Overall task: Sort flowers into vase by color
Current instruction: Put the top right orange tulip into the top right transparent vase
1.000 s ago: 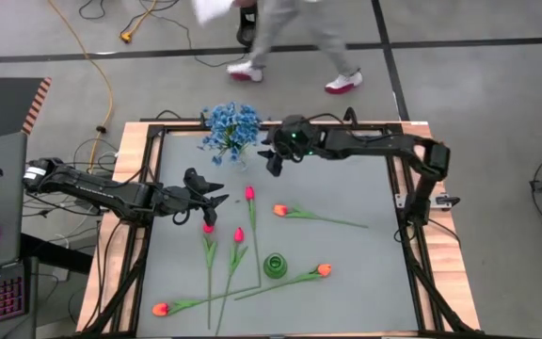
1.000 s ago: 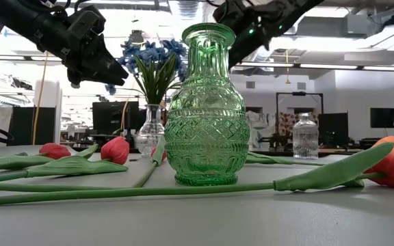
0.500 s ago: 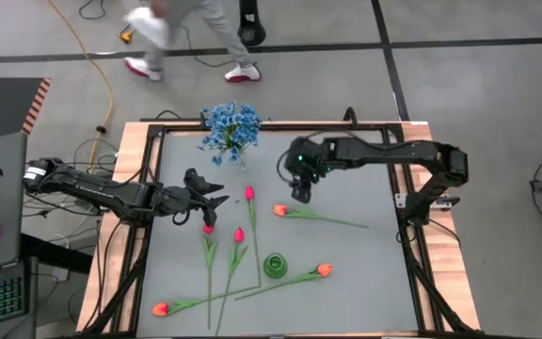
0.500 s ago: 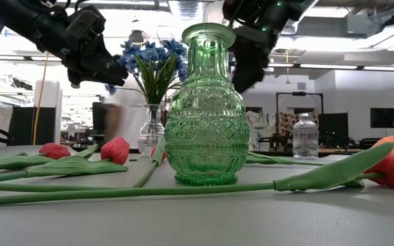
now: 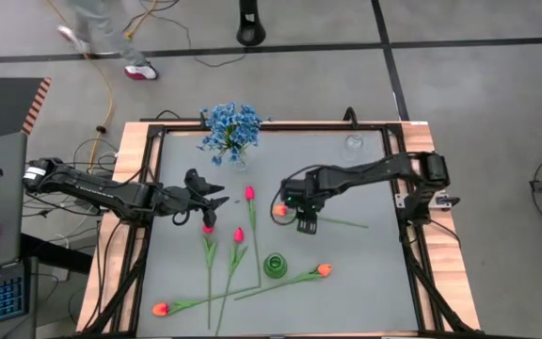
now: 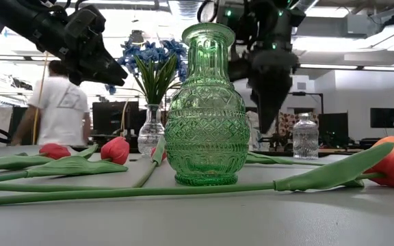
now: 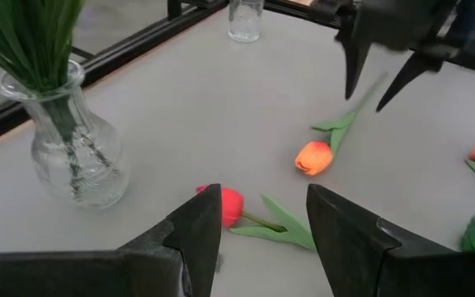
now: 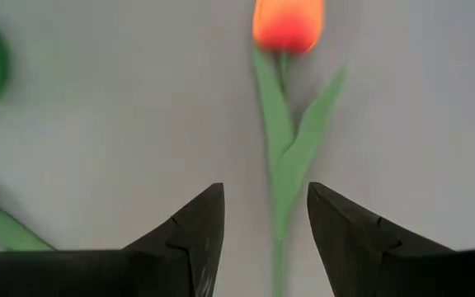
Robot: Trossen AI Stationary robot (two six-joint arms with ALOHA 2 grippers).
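Observation:
An orange tulip [image 8: 289, 23] lies flat on the grey table, its stem [image 8: 277, 177] running toward the right edge. My right gripper [image 5: 309, 224] hangs open above that stem and points down, clear of it, a finger on either side [image 7: 378, 70]. My left gripper [image 5: 216, 194] waits open at the left, above a pink-red tulip [image 7: 229, 205]. Two more pink-red tulips [image 5: 238, 234] and two orange ones [image 5: 324, 269] lie near the green vase [image 5: 276, 266]. The blue flowers [image 5: 231, 130] stand in a clear vase [image 7: 77, 161] at the far edge.
A small clear vase [image 5: 354, 143] stands at the far right corner. Stems cross one another left of the green vase [image 6: 207, 116]. A black frame [image 5: 158, 132] rims the table. A person [image 6: 60, 109] walks beyond the far edge.
My right gripper has swung from beside the blue flowers toward the table's near edge and down. It has tipped from slanting to pointing straight down over the orange tulip's stem. The person behind the table has walked off to the left.

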